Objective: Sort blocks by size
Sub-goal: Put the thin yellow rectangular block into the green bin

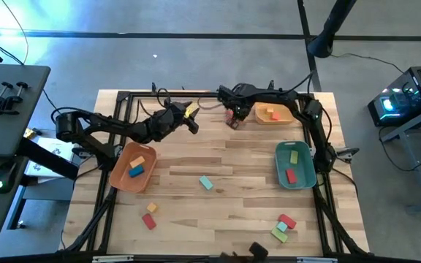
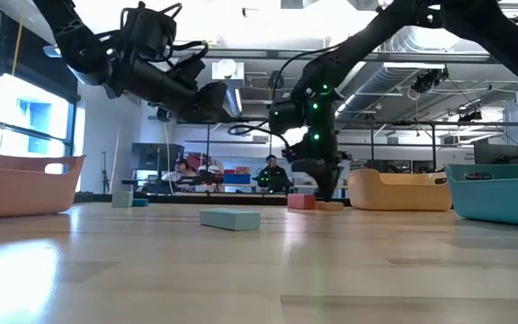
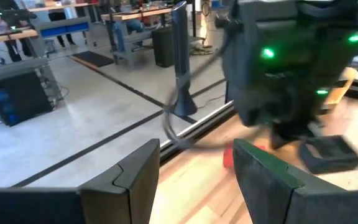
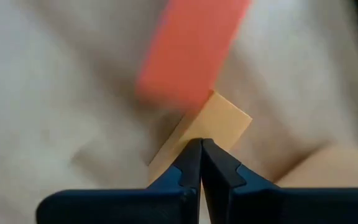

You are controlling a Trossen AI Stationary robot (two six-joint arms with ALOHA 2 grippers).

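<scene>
A: Where does the right gripper [image 4: 201, 163] stand?

B: At the far edge of the table [image 1: 225, 164], just left of the orange bin [image 1: 283, 117]; its two fingers are pressed together, tips meeting, with nothing between them.

A: And the blocks nearest to it?

B: Just past the fingertips lies a tan-orange block [image 4: 201, 134], its edge against the tips but outside them; a red block [image 4: 188, 53] lies beyond that, touching its far corner. Whether the tips rest on the tan-orange block or only sit close over it, I cannot tell.

A: The other arm?

B: The left gripper [image 1: 190, 117] hangs above the table at the far side, left of the right one and well apart from any block; its fingers [image 3: 135, 180] stand spread, empty.

A: Farther out, then?

B: Inside the orange bin lie two small orange blocks [image 1: 271, 113]; the teal bin [image 1: 309, 175] at the right holds a light green block [image 1: 294, 157] and a red bar [image 1: 291, 176]; the salmon bin [image 1: 119, 179] at the left holds an orange block [image 1: 137, 160] and a blue block [image 1: 137, 172].

A: Loose on the wood?

B: A teal block [image 1: 206, 183] near the middle; a yellow cube [image 1: 152, 208] and a red piece [image 1: 149, 222] near left; a red, pale teal and light green cluster [image 1: 283, 226] near right.
</scene>
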